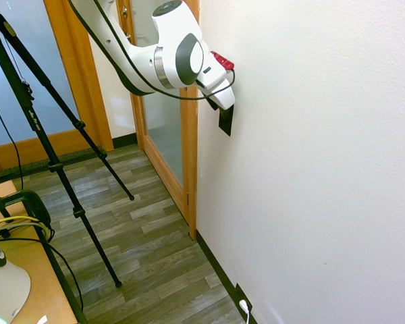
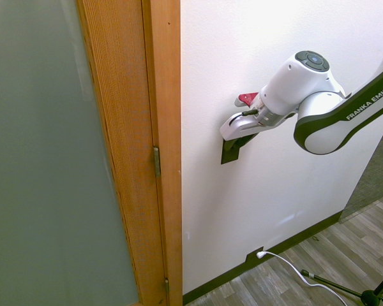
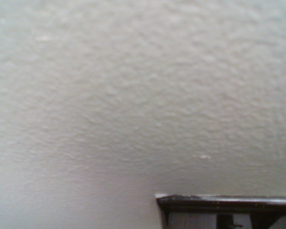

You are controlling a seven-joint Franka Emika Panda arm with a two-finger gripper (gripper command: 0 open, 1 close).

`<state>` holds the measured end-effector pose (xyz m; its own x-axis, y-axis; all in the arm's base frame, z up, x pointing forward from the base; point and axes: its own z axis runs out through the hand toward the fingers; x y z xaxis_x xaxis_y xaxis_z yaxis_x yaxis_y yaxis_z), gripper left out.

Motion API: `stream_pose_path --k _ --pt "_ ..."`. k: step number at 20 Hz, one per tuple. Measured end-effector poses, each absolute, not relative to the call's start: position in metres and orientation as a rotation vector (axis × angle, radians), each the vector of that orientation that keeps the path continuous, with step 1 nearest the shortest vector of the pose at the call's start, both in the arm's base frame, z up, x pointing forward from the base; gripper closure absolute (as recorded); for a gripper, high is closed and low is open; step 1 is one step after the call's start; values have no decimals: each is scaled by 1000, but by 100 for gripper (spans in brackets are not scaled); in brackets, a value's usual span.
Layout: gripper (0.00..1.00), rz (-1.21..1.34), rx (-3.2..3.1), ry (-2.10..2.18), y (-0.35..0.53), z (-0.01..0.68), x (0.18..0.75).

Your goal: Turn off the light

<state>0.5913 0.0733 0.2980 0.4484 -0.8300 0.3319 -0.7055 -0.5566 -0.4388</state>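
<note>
Here, black switch plate just below gripper | 1 plate | finger spread: cannot tell

A white wall (textured) meets plank flooring.

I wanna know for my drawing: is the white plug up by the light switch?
No, the plug is low, near the floor.
</note>
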Motion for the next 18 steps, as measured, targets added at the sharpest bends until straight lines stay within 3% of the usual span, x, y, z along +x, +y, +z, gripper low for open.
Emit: stream_pose_path --k 18 --pt "100 -778 -2449 1357 70 295 591"
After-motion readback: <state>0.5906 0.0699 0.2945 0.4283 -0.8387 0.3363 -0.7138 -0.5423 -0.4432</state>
